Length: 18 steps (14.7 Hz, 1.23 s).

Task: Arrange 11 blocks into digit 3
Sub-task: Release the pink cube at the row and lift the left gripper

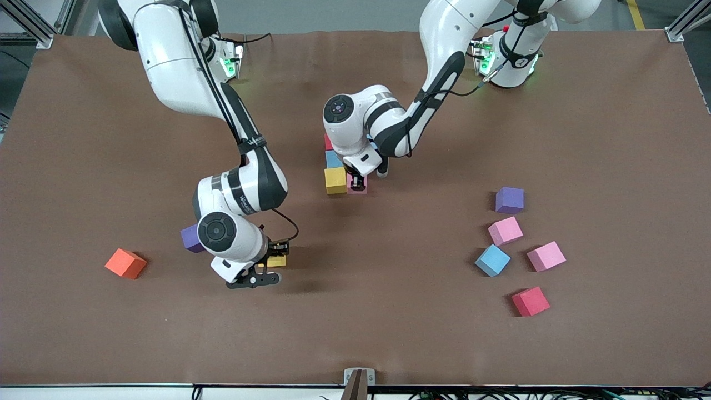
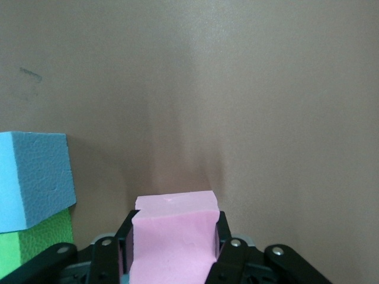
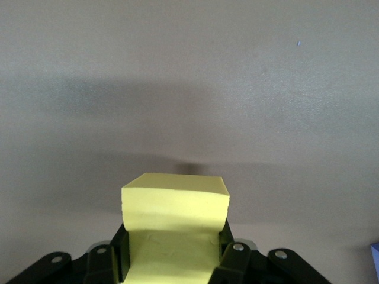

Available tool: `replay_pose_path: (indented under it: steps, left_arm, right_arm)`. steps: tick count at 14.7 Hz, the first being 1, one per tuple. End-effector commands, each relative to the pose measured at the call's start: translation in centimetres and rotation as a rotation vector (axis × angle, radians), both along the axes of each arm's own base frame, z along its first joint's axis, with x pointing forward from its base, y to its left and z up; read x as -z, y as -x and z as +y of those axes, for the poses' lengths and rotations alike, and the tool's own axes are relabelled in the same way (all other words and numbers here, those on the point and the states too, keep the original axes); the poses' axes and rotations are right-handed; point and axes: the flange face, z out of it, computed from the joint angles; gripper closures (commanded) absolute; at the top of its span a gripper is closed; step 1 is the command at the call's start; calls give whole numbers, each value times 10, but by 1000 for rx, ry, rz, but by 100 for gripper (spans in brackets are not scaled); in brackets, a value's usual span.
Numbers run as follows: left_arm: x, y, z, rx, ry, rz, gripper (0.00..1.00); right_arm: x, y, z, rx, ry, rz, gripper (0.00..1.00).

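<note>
Both fingers clamped: left (image 2: 172,248) on pink block (image 2: 172,228), right (image 3: 174,251) on yellow block (image 3: 174,216).

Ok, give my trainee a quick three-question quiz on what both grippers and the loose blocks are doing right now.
1. True or false: the left gripper is shut on a pink block.
2. What colour is the block in the right gripper?
3. Which loose block lies nearest the front camera at the left arm's end: A purple, B light blue, C red?

Key: 1 true; 2 yellow; 3 C.
</note>
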Motion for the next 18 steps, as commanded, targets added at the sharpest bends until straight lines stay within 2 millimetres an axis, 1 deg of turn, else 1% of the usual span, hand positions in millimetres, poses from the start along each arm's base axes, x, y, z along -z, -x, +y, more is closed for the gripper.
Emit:
replay_pose_path:
  steps: [1,2,3,4,5,7,12,15,18]
  left_arm:
    - [7,-2,-6,30,-9,-26,75]
    - [7,-3,-6,38,-13,-32,61]
    - [7,-3,-5,45,-18,-39,42]
    - [7,-3,-5,52,-22,-45,24]
    - [7,-4,-5,55,-23,-46,0]
    - [6,-4,-5,50,-20,-45,0]
    - [-7,-3,-8,40,-5,-52,0]
    - [-31,-3,-8,38,9,-66,0]
    - [-57,-6,-4,36,2,-77,0]
  right_arm:
    - [-7,3,1,12,6,4,67]
    - [-7,3,1,13,6,4,67]
    - [-7,3,1,13,6,4,67]
    - [-6,4,2,12,7,5,67]
    - [-6,5,5,7,7,6,67]
    - [-5,7,8,3,7,11,67]
    - [-4,8,7,1,12,23,67]
    - [-5,9,10,-1,12,21,67]
    - [-4,16,23,-19,13,27,67]
